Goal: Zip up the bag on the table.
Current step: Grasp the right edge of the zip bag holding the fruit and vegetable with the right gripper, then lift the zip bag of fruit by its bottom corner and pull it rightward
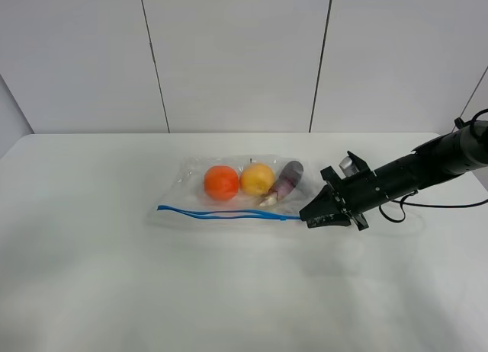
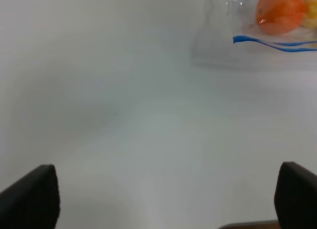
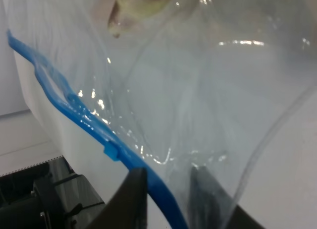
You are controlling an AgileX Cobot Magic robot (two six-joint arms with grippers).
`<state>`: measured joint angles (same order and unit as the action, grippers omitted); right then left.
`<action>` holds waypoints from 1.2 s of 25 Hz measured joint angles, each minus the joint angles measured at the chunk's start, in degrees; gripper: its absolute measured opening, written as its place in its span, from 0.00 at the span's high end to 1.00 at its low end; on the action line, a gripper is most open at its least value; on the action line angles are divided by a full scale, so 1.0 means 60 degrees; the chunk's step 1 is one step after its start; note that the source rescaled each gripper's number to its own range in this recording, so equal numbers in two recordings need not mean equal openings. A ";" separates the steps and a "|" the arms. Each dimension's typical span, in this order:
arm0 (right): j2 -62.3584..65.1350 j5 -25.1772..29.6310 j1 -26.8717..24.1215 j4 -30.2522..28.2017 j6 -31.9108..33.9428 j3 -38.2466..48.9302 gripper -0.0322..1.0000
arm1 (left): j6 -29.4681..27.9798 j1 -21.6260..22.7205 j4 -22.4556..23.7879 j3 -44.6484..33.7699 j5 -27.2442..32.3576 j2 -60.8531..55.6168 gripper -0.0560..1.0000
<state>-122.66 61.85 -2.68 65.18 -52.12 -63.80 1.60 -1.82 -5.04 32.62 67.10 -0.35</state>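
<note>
The clear bag (image 1: 236, 188) lies flat on the white table (image 1: 114, 276), holding an orange (image 1: 221, 182), a yellow fruit (image 1: 257, 178) and a purple eggplant (image 1: 288, 177). Its blue zipper strip (image 1: 221, 212) runs along the near edge and gapes slightly in the middle. My right gripper (image 1: 309, 214) is at the strip's right end. In the right wrist view the blue strip (image 3: 89, 120) runs down between my right gripper (image 3: 168, 204), whose fingertips (image 3: 133, 197) stand close around it. My left gripper (image 2: 163, 199) is open and empty over bare table, left of the bag (image 2: 270, 26).
The right arm (image 1: 427, 165) reaches in from the right edge, low over the table, with a black cable hanging below it. A grey panelled wall stands behind the table's far edge (image 1: 229, 134). The left arm is out of the exterior view.
</note>
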 joint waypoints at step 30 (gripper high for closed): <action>0.0009 0.1182 0.0000 0.0921 0.0188 -0.1325 0.97 | 0.0000 0.0000 0.0000 0.0000 0.0000 0.0000 0.00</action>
<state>-122.60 68.94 -2.68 70.70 -51.00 -71.75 1.60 -1.82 -5.04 32.62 67.10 -0.35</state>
